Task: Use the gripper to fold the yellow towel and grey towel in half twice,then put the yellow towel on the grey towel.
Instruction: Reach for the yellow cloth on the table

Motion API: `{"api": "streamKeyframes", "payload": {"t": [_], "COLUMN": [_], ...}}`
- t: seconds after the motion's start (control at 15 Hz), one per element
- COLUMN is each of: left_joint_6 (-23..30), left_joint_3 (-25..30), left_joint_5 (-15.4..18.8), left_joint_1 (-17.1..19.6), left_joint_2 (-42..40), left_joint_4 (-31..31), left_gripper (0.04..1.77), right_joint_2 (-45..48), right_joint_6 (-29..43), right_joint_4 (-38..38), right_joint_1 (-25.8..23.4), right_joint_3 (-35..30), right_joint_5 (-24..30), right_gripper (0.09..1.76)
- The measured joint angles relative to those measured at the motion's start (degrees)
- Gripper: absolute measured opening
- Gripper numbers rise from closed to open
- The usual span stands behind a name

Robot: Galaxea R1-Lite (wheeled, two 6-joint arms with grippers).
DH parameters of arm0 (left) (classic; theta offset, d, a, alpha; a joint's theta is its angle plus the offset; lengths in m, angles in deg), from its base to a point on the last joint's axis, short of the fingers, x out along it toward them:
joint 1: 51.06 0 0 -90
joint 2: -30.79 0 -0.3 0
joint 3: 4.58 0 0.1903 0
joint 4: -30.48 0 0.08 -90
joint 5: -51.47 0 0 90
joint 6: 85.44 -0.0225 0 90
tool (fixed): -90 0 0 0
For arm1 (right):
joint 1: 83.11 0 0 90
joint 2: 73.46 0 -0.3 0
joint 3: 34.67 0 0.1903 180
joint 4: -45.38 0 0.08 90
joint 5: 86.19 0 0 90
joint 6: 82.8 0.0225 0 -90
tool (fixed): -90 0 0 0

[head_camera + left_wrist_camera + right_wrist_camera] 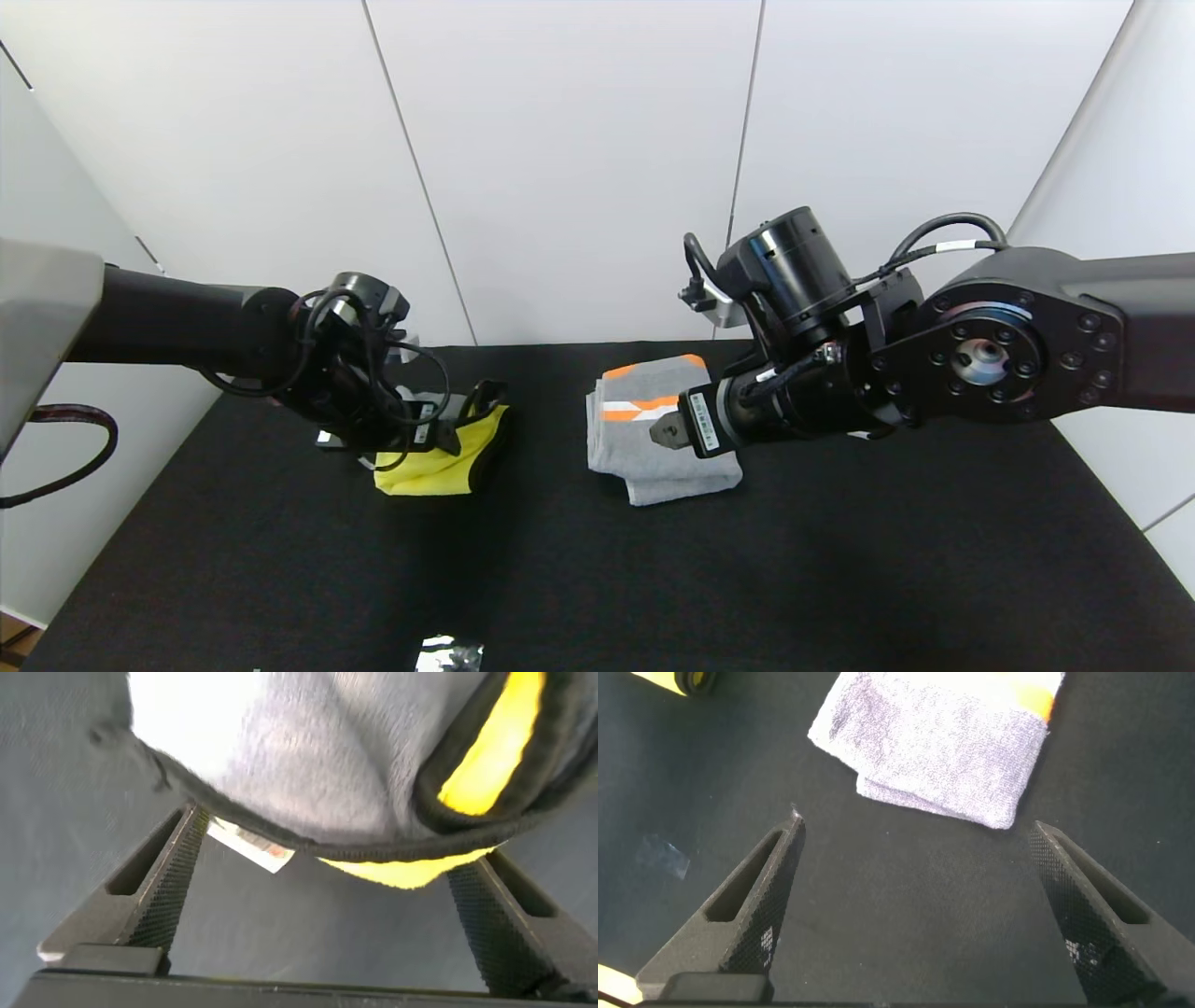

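Altogether two towels lie apart on one black surface [280,560] before white wall panels: one yellow towel [439,467] at the left, one folded grey towel [644,439] right of it. Left gripper [327,905] hangs above the yellow one, fingers wide; right gripper [915,905] above the grey, fingers wide, empty.

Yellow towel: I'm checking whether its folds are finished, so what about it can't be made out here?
- Head view: left gripper and wrist cover much of the yellow towel.
- Left wrist view: towel blurred, cut off by the frame.
- Right wrist view: only a corner shows.
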Motion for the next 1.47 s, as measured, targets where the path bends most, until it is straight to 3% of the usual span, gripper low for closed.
{"api": "streamKeyframes", "payload": {"t": [0.67,1.33,1.47], "left_joint_6": [0.02,-0.52,-0.24], "left_joint_3": [-5.55,-8.46,-9.20], "left_joint_5": [0.27,0.05,0.28], "left_joint_1": [-2.73,-6.72,-8.07], "left_joint_2": [0.74,2.84,3.22], "left_joint_4": [-0.41,-4.07,-7.17], "left_gripper": [1.72,1.72,1.72], "right_joint_2": [-0.35,-0.40,-0.40], "right_joint_6": [0.00,0.00,0.00], "right_joint_4": [0.00,-0.01,-0.01], "right_joint_1": [0.41,0.16,0.10], "right_joint_3": [-0.26,-0.26,-0.26], "right_joint_5": [-0.06,-0.05,-0.02], "right_gripper": [1.71,1.71,1.71]}}
